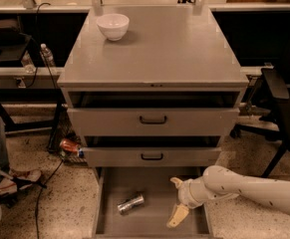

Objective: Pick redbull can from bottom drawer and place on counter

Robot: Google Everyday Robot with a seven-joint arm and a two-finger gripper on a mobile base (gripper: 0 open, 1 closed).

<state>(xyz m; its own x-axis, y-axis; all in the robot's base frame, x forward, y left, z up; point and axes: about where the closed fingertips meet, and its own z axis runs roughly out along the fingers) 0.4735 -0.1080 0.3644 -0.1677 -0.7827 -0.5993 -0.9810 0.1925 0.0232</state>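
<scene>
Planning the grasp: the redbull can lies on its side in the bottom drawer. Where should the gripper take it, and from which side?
Probably across its mid-body, from above: the redbull can lies on its side, slightly slanted, on the bottom drawer floor, so its long sides are free. The gripper, open, is in the drawer to its right, apart.

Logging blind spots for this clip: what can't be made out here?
All in the camera view:
- The can label: too small to read.
- The upper drawers, insides: dark under the counter and drawer fronts.
- The bottom drawer, front: cut off by the lower edge.
- The arm behind the claw, which hangs open over the drawer's right side: cut off by the right edge.
</scene>
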